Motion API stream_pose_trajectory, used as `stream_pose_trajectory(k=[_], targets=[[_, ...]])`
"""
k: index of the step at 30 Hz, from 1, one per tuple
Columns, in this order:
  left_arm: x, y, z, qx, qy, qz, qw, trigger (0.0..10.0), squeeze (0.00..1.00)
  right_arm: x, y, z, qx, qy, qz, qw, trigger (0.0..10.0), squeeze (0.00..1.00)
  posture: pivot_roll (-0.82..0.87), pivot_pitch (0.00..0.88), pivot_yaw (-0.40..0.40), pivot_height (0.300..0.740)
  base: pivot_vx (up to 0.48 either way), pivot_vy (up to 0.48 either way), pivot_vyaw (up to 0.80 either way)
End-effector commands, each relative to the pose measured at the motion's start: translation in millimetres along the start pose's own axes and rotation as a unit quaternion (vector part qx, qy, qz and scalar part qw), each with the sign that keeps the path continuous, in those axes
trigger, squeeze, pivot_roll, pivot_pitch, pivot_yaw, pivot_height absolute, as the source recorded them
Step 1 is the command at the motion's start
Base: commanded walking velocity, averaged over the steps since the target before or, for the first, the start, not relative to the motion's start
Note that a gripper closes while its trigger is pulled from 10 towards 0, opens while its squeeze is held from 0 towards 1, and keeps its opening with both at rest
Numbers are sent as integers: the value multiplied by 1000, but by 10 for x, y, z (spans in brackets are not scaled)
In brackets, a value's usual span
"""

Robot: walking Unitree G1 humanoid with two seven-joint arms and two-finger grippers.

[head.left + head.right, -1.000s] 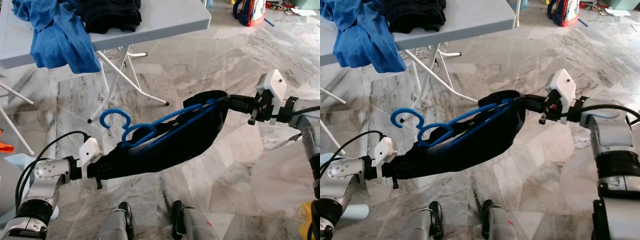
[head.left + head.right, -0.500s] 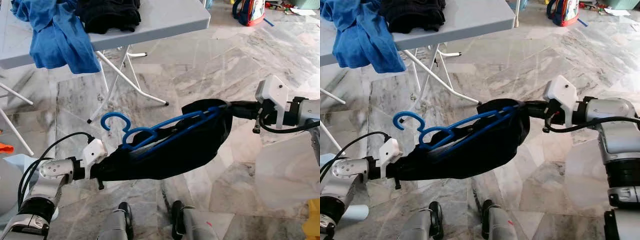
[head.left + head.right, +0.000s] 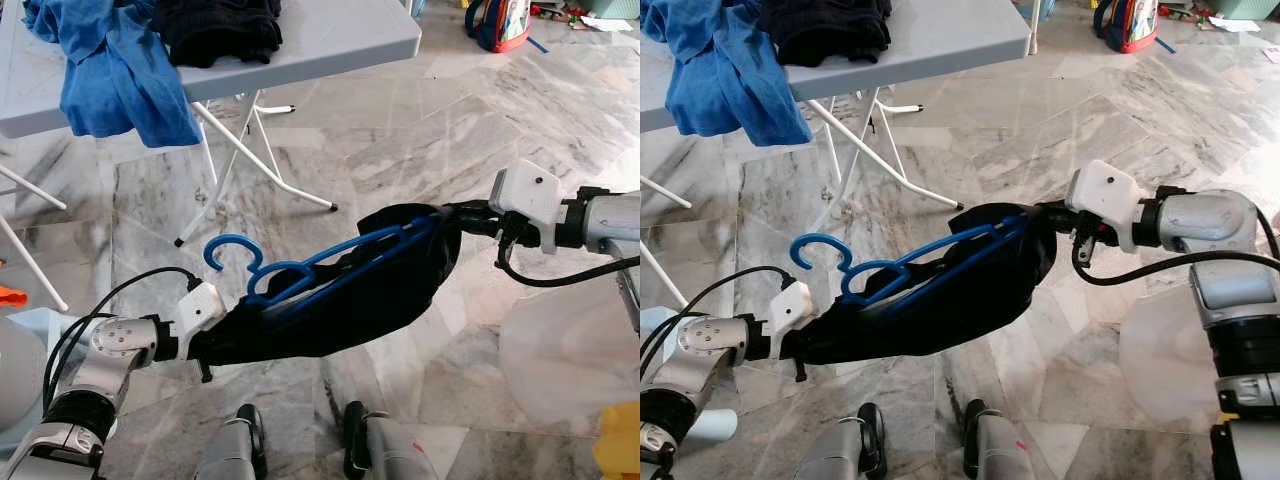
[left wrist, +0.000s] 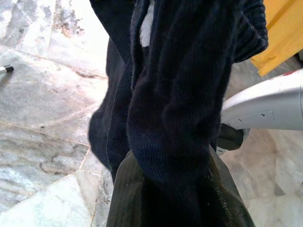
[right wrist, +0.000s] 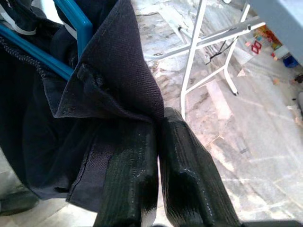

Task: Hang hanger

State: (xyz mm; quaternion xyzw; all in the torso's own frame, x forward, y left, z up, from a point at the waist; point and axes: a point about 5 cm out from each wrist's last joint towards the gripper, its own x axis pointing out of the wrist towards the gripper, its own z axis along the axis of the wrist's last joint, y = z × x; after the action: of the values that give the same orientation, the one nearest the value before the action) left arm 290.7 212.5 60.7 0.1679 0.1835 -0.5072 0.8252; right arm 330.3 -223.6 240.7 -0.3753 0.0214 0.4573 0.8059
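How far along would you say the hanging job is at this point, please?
Done: the dark garment is already on the blue hanger. In hand: the left gripper and right gripper pinch opposite ends of the garment above the floor. Left: hooking the hanger somewhere.

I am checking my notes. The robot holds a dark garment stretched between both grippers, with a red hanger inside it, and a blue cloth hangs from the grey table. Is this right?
Not quite: the hanger is blue, not red, as the left eye view shows. The rest holds: the dark garment is stretched between the left gripper and the right gripper, and a blue cloth hangs from the grey table.
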Motion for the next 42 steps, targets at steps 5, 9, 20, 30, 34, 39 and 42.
stream_pose_trajectory(k=[5,9,20,30,34,39,42], targets=[[-185,-197,-505,-68,120,-16,990,0,0,-330,-310,120,-56,21,-99,993,0,0,-176,272,-25,740,0,0,0],[-194,-218,-541,-66,137,-24,988,0,0,-355,-348,99,-80,43,-109,990,0,0,-177,270,-21,740,0,0,0],[-140,-183,-549,-58,153,13,986,0,0,-210,-345,164,-147,59,-131,979,0,0,-175,269,-19,740,0,0,0],[121,-206,-430,-67,119,36,990,0,0,225,20,220,-161,30,-90,982,0,0,-173,266,-23,740,0,0,0],[197,-204,-381,-67,112,41,991,0,0,314,116,176,-172,46,-83,981,0,0,-174,267,-21,740,0,0,0],[336,-183,-292,-64,106,67,990,0,0,450,259,114,-194,71,-70,976,0,0,-176,266,-17,740,0,0,0],[450,-147,-238,-69,109,116,985,0,0,513,351,24,-207,94,-62,972,0,0,-176,266,-14,740,0,0,0]])
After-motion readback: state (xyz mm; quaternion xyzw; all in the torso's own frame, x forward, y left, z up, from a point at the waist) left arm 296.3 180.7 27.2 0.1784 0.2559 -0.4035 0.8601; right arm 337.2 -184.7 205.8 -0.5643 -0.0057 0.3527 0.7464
